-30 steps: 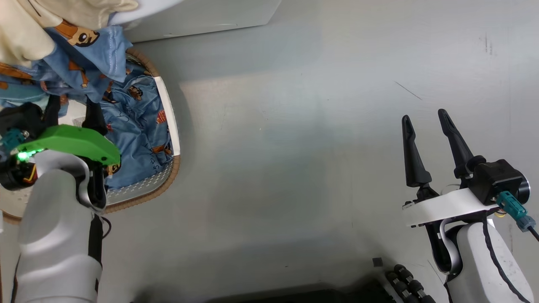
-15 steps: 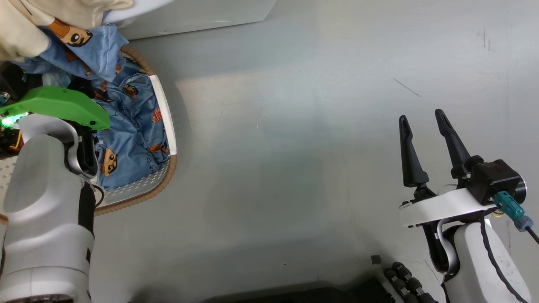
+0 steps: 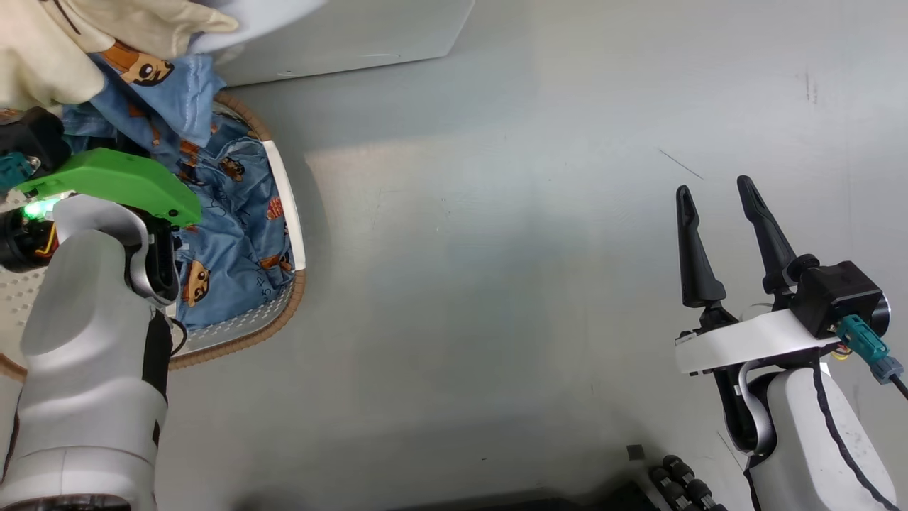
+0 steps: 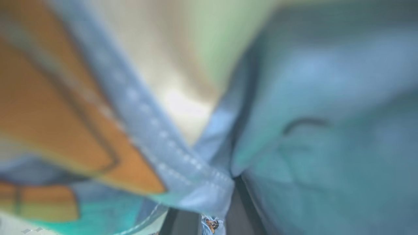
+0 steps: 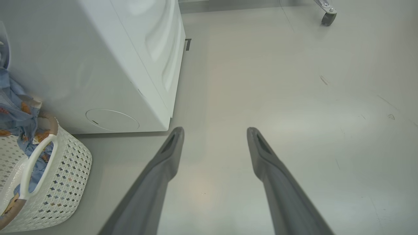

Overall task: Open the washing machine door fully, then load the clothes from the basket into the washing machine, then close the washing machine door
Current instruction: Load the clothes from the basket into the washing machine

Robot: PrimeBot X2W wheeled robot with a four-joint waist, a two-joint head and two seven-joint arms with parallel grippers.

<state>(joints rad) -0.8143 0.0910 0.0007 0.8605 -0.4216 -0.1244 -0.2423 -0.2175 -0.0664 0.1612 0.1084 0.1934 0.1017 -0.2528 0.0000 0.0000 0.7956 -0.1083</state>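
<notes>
The cream-white basket (image 3: pixel 286 186) stands on the floor at the left, beside the white washing machine (image 3: pixel 340 35). Blue clothes (image 3: pixel 227 234) with orange-brown figures lie in it, and a cream piece (image 3: pixel 42 57) is bunched above them. My left wrist with its green cover (image 3: pixel 113 184) reaches into the basket, its fingers buried in cloth. In the left wrist view my left gripper (image 4: pixel 212 215) is shut on a blue hem of the clothes (image 4: pixel 183 156). My right gripper (image 3: pixel 715 186) stands open over bare floor, holding nothing. The washing machine door is out of view.
The right wrist view has the washing machine (image 5: pixel 81 65) front corner, the basket (image 5: pixel 58 182) at lower left and my open right gripper (image 5: pixel 215 130) over grey floor. A caster wheel (image 5: pixel 327 18) stands far off. My dark base (image 3: pixel 681 479) lies at the bottom edge.
My left wrist pushed forward into the basket and its open fingers went into the clothes and closed on them. The picture shifted slightly. The right arm kept its pose.
</notes>
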